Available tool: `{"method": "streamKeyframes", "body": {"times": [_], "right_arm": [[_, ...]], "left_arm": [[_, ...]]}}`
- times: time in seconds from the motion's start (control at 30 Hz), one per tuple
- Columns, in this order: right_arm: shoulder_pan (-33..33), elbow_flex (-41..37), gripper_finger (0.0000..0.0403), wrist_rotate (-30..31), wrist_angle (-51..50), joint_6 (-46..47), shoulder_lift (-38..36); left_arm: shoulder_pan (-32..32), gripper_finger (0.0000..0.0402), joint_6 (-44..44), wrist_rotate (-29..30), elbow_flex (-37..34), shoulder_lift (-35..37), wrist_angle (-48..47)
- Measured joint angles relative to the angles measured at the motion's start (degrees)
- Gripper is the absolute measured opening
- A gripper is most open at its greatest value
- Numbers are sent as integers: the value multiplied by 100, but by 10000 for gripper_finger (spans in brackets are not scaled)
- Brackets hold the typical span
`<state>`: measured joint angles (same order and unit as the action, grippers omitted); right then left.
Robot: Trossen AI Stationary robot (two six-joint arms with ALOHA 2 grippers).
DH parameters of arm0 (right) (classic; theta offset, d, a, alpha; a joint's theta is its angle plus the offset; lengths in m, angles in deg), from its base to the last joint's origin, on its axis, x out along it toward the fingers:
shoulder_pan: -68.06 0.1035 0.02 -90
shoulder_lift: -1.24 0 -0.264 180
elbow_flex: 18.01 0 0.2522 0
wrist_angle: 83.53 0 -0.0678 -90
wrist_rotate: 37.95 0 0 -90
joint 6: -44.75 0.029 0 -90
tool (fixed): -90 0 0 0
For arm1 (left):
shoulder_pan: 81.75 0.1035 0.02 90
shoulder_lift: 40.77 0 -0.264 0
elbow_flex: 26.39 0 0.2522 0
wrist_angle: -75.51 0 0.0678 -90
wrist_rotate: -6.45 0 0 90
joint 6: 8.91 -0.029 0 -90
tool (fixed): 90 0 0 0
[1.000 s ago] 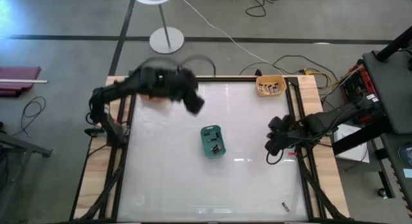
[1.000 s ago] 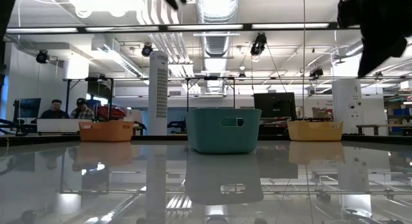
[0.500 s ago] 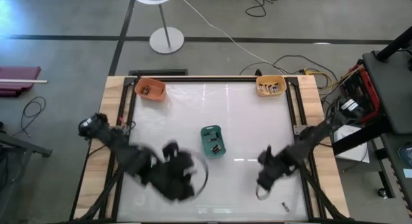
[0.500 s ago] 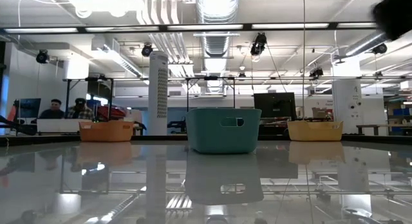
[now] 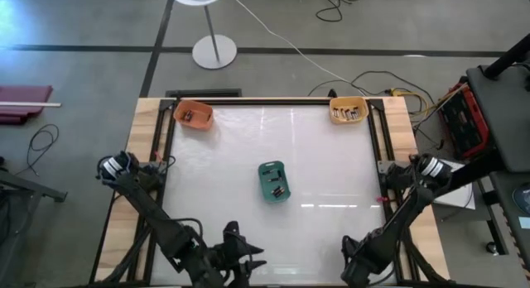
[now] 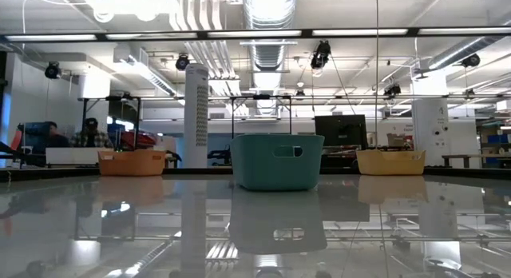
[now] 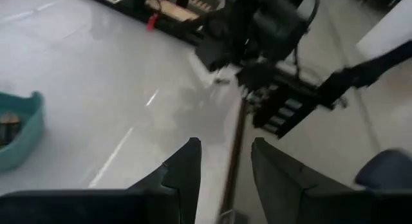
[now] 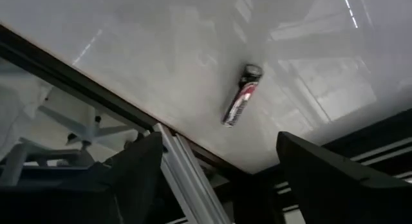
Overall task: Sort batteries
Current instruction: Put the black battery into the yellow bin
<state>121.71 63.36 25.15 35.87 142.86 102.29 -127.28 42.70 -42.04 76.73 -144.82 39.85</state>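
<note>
high view: left hand (image 5: 240, 256) and right hand (image 5: 358, 263) both low at the near edge of the glossy white desk (image 5: 224, 180); teal plastic bin (image 5: 273, 181) mid-desk with dark cells, orange bin (image 5: 192, 114) and yellow bin (image 5: 348, 110) at the far corners.
low view: three bins in a row; no hands visible.
left wrist view: left hand fingers spread moderately, holding nothing.
right wrist view: right hand wide apart, empty; single black-and-red cylindrical battery (image 8: 241, 103) lying on desk near its edge, beyond the fingers.

Open tabletop (image 5: 331, 172) around central teal bin (image 5: 273, 181); orange and yellow bins (image 5: 192, 114) cornered.
</note>
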Motion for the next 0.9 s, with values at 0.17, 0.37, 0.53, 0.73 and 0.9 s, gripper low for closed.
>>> {"method": "streamKeyframes", "body": {"times": [0.17,0.37,0.53,0.73,0.9], "right_arm": [[11,154,315,45,-41,79,215],[-2,167,332,-10,-65,175,178],[11,222,340,-14,-74,149,109],[35,401,342,-6,-82,-365,64],[37,563,344,9,-106,-464,112]], "left_arm": [[-4,117,17,-46,-259,0,541],[-59,138,520,115,-394,2,591],[-59,196,654,138,-668,2,615],[-319,255,1070,31,-1300,2,649],[-695,264,2252,409,-1967,2,665]]}}
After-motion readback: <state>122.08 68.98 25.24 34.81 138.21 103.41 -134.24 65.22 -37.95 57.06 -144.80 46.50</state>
